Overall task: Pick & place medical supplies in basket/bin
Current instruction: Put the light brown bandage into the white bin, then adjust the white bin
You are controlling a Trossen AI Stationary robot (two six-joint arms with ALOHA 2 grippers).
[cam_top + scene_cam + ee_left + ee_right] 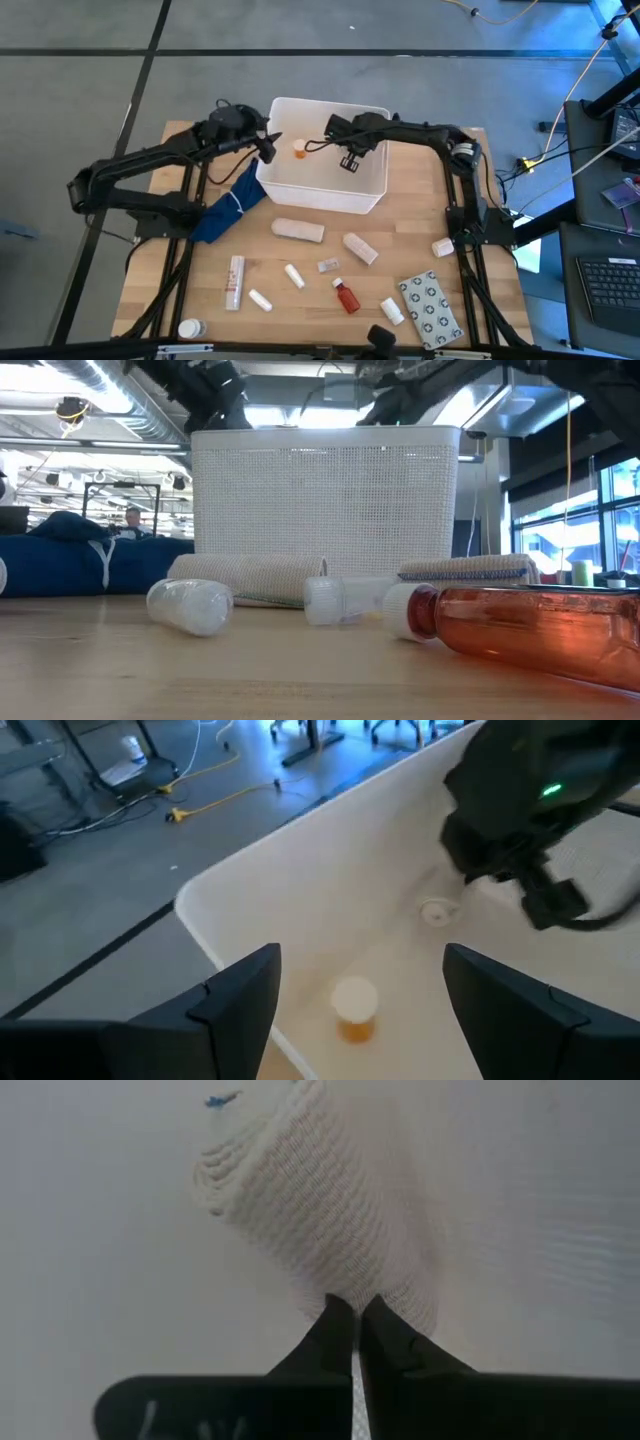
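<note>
Both hands over the white bin (325, 200)

Right hand (355, 1342), shut above a beige wrapped roll (320, 1230), hangs inside; the roll's long axis slants away from its fingertips. Left hand (360, 982), spread, hovers above a small orange bottle (354, 1010) standing upright on the bin floor.

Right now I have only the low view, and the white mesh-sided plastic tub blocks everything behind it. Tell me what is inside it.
Observer: A small orange bottle with a white cap sits on the floor of the white plastic tub.
Operator: Report the left arm.
Observer: The left gripper hangs at the tub's left rim, fingers open, pointing toward that bottle.
Operator: Now the right.
Observer: The right gripper is over the tub's middle, fingers shut, with a beige ribbed fabric roll just beyond their tips.
</note>
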